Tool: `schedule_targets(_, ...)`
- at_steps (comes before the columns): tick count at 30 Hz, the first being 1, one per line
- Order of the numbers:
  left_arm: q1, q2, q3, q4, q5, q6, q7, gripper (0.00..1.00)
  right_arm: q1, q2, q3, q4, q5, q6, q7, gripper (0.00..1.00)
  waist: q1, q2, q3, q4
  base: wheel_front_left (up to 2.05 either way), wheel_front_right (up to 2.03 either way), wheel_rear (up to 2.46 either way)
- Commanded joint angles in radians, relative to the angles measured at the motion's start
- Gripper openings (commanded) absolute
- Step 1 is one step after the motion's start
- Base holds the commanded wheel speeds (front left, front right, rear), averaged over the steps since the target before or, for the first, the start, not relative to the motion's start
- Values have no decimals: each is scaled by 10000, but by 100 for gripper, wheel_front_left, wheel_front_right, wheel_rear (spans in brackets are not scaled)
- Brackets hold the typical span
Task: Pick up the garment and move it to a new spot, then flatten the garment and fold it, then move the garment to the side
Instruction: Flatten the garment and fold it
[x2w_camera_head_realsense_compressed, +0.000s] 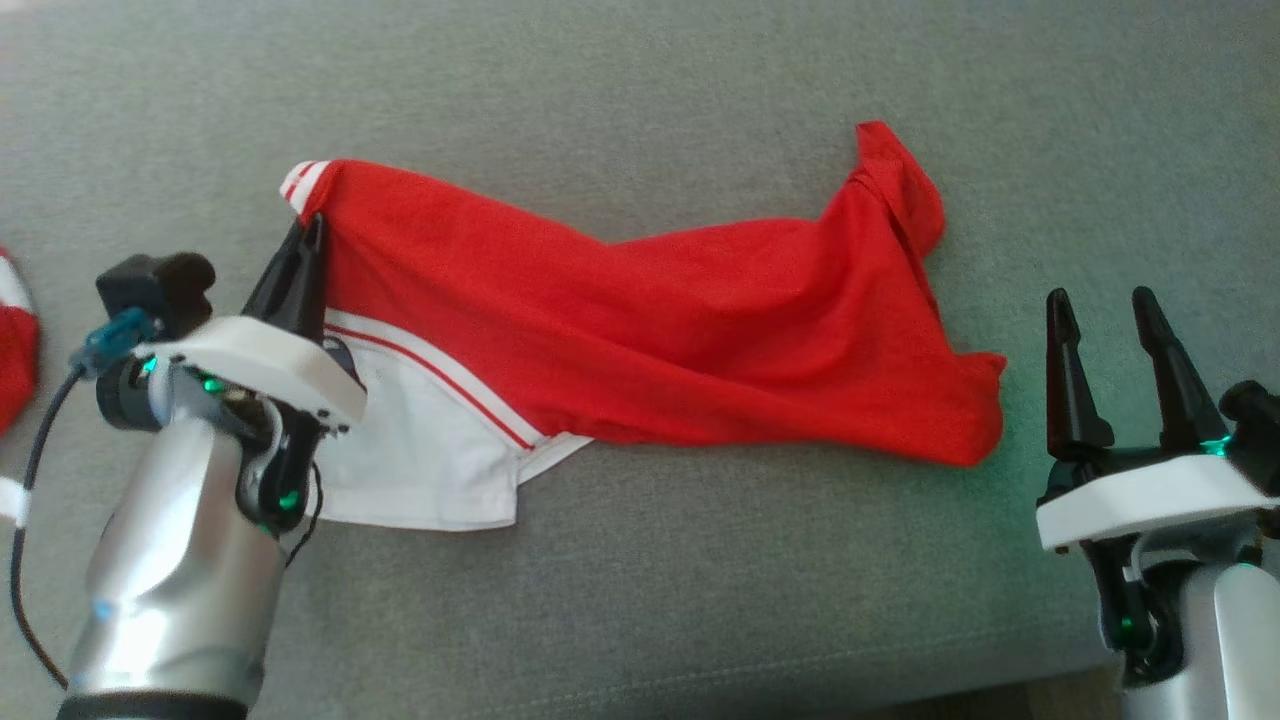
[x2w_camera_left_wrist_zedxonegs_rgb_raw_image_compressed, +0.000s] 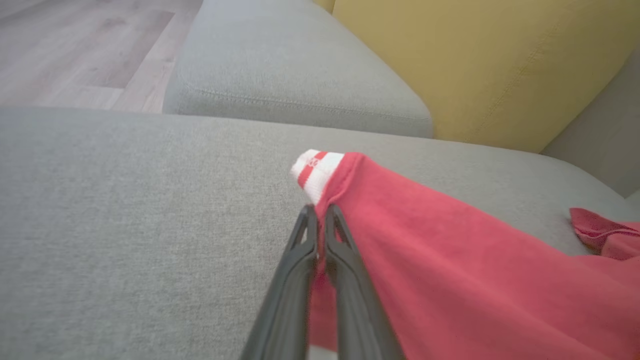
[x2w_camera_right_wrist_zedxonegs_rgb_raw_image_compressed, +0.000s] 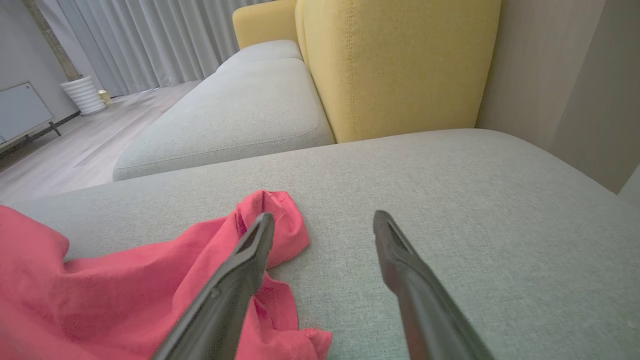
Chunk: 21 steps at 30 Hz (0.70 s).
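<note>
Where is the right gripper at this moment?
In the head view the right gripper sits at the lower right, jaws open, over the grey cushion, just right of the red garment and its near corner, apart from it.

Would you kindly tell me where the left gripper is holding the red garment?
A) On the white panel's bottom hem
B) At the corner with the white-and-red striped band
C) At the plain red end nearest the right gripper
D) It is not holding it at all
B: the left gripper has its fingers shut on the garment just below the striped band; the right gripper stands open.
</note>
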<state>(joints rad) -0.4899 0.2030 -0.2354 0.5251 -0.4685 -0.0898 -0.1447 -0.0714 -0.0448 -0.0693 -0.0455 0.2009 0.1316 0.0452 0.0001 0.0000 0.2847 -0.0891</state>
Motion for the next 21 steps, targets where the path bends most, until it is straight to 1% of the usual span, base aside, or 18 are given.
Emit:
schedule_targets(1, -667, 181, 433, 467, -124, -126, -234, 9, -296, -54, 169, -264, -23, -9, -158, 100, -1, 0, 193, -205, 0, 0, 0)
schedule_targets(2, -816, 167, 430, 858, -159, -149, -284, 61, -311, -54, 153, -237, -45, -9, -186, 100, -1, 0, 185, -225, 0, 0, 0)
schedule_targets(3, -935, 172, 409, 1169, -150, -167, -371, 100, -325, -54, 144, -223, -75, -9, -214, 100, -1, 0, 176, -248, 0, 0, 0)
schedule_targets(5, -1060, 183, 337, 1559, -38, -192, -660, 100, -327, -54, 122, -207, -151, -9, -260, 100, -1, 0, 110, -249, 0, 0, 0)
schedule_targets(8, -1024, 189, 304, 1709, 145, -136, -925, 100, -312, -54, 118, -221, -267, -9, -281, 100, -1, 0, -6, -207, 0, 0, 0)
schedule_targets(11, -686, 174, 389, 1414, 465, 146, -1130, 100, -269, -54, 243, -293, -444, -9, -254, 100, -1, 0, -213, -83, 0, 0, 0)
schedule_targets(13, -314, 166, 544, 705, 767, 407, -1159, 100, -237, -54, 374, -367, -569, -9, -205, 100, -1, 0, -368, 33, 0, 0, 0)
schedule_targets(16, 592, 106, 801, -878, 1337, 787, -1166, 100, -190, -54, 600, -451, -733, -9, -93, 100, -1, 0, -604, 221, 0, 0, 0)
schedule_targets(21, 2254, -1, 1057, -3092, 2003, 1191, -1168, 100, -127, -54, 1036, -395, -915, -9, 90, 100, -1, 0, -1000, 469, 0, 0, 0)
